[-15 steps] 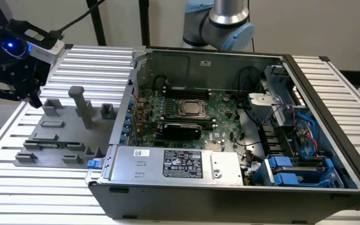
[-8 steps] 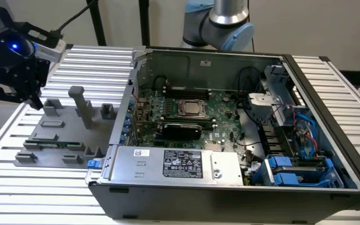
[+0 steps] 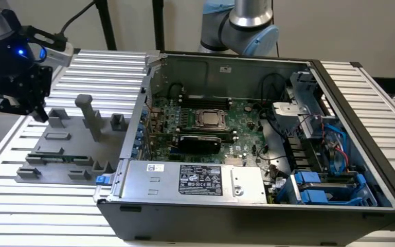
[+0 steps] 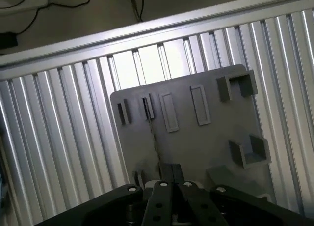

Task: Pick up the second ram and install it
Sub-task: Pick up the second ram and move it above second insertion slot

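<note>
Exterior view, gripper (image 3: pixel 24 98) above the left part of a grey holder (image 3: pixel 64 135), RAM stick (image 3: pixel 59 159) lying in its near slots, open computer case (image 3: pixel 211 128) beside it, wrist view, gripper (image 4: pixel 172 173) with tips pressed together, RAM stick in holder.

Arm: wrist (image 3: pixel 5 49) at upper left of the exterior view, dark housing, blue light lit. Gripper (image 4: pixel 172 172) hangs below it, tips down, slightly tilted. Fingers closed, tips together, nothing between them. Grey arm section (image 3: pixel 242 25) with light-blue caps at top, right of center.
</note>
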Controlling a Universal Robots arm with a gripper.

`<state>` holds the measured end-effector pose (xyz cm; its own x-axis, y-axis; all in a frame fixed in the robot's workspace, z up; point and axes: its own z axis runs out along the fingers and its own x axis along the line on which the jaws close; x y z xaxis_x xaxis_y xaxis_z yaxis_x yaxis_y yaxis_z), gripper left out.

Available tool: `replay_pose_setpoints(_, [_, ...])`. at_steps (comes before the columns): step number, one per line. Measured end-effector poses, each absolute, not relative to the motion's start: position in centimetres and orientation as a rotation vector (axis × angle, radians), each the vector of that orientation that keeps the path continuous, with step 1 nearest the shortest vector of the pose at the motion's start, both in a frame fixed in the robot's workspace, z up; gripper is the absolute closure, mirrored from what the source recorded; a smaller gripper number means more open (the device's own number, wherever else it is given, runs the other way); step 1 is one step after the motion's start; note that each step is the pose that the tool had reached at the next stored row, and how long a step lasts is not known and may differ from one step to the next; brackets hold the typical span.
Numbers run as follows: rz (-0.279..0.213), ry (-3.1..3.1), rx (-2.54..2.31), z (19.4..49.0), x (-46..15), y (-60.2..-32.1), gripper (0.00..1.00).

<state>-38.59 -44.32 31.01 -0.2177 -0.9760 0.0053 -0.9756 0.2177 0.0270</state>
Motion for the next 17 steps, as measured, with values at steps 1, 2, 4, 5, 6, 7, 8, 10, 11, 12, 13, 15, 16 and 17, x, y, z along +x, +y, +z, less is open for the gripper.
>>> replay_pose_setpoints(1, [-0.027,-2.417,1.973,31.0,-38.6,-44.3,1.00])
replay_pose_setpoints(2, [-0.025,-2.399,1.995,30.9,-38.6,-44.3,1.00])
replay_pose_setpoints(4, [-0.022,-2.361,2.039,30.8,-38.6,-44.3,1.00])
replay_pose_setpoints(5, [-0.021,-2.342,2.060,30.8,-38.6,-44.3,1.00])
replay_pose_setpoints(6, [-0.020,-2.323,2.082,30.7,-38.6,-44.3,1.00])
replay_pose_setpoints(7, [-0.018,-2.304,2.102,30.7,-38.6,-44.3,1.00])
replay_pose_setpoints(8, [-0.017,-2.285,2.122,30.6,-38.6,-44.3,1.00])
replay_pose_setpoints(10, [-0.014,-2.247,2.162,30.5,-38.6,-44.3,1.00])
replay_pose_setpoints(11, [-0.012,-2.231,2.177,30.5,-38.6,-44.3,1.00])
replay_pose_setpoints(12, [-0.009,-2.220,2.187,30.4,-38.6,-44.3,1.00])
replay_pose_setpoints(13, [-0.006,-2.213,2.190,30.3,-38.6,-44.3,1.00])
replay_pose_setpoints(15, [0.002,-2.206,2.191,30.1,-38.6,-44.3,1.00])
replay_pose_setpoints(16, [0.005,-2.203,2.192,30.0,-38.6,-44.3,1.00])
replay_pose_setpoints(17, [0.007,-2.199,2.193,29.9,-38.5,-44.3,1.00])
